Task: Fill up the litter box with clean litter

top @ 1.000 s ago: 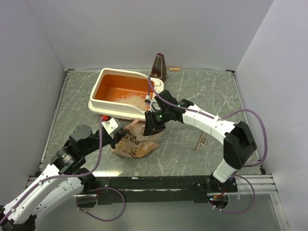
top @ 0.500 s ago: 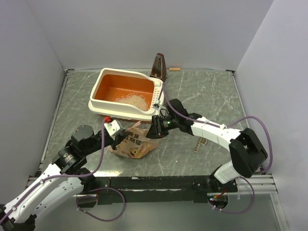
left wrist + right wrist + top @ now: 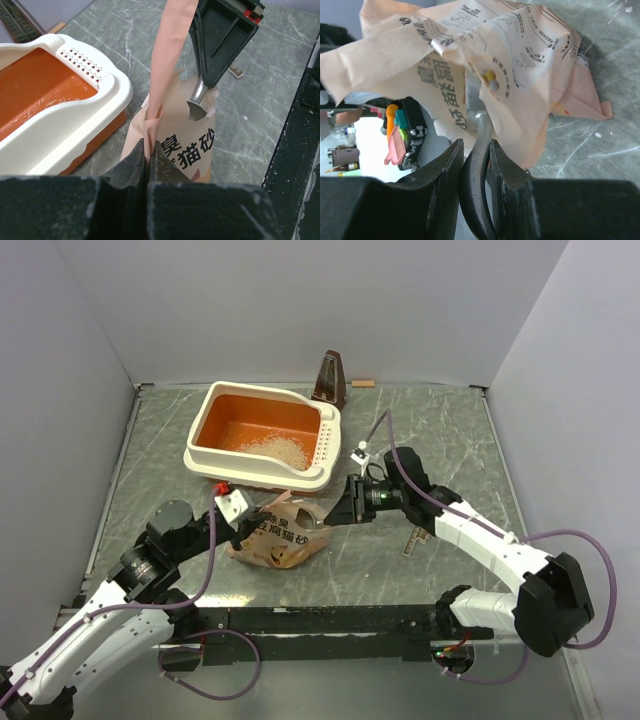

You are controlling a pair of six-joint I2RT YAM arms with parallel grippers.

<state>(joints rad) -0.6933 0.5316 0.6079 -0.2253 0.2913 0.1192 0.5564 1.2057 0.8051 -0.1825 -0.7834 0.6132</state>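
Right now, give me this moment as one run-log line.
left gripper: shut on bag edge | right gripper: shut on metal tool at bag top | litter box: some clean litter inside

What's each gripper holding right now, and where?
Left gripper pinches the tan bag by its top edge. Right gripper clamps a metal utensil by its handle, head hidden in the bag.
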